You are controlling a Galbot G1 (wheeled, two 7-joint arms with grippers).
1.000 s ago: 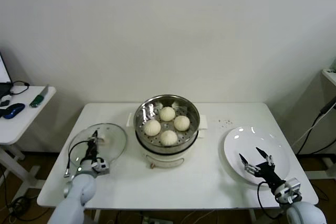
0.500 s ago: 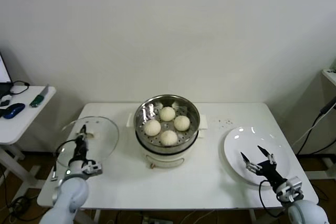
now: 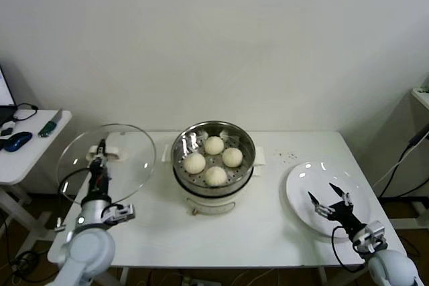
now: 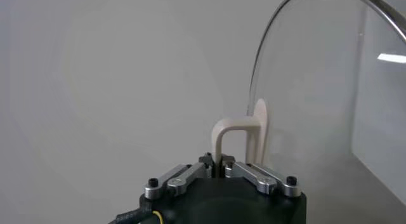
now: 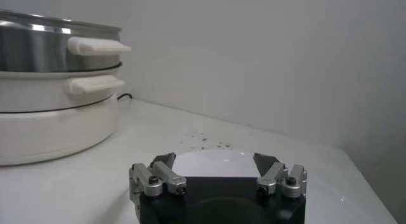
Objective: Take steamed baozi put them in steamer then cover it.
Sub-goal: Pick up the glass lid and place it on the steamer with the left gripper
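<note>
White table against a plain pale wall, seen from the head view; contents listed left to right.

Side table, far left, separate from the main one: carries a dark computer mouse and a green-handled tool.

Left gripper: raised above the left end of the table, fingers pinched tight on the cream-white oblong handle of the cover. In the left wrist view the gripper shows its two fingers meeting at the base of the handle loop. Cover: round clear glass lid with metal rim, held up off the table and tilted on edge, well to the left of the steamer and not touching it.

Steamer: round shiny steel basket on a white pot base, centre of the table, uncovered. Steamed baozi: four cream-white buns lying inside the basket, set in a close diamond on the perforated bottom.

Dark crumbs or specks: scattered on the table between steamer and plate.

White plate: flat, round, right end of the table, nothing on it.

Right gripper: low over the plate, fingers spread wide apart, holding nothing.
</note>
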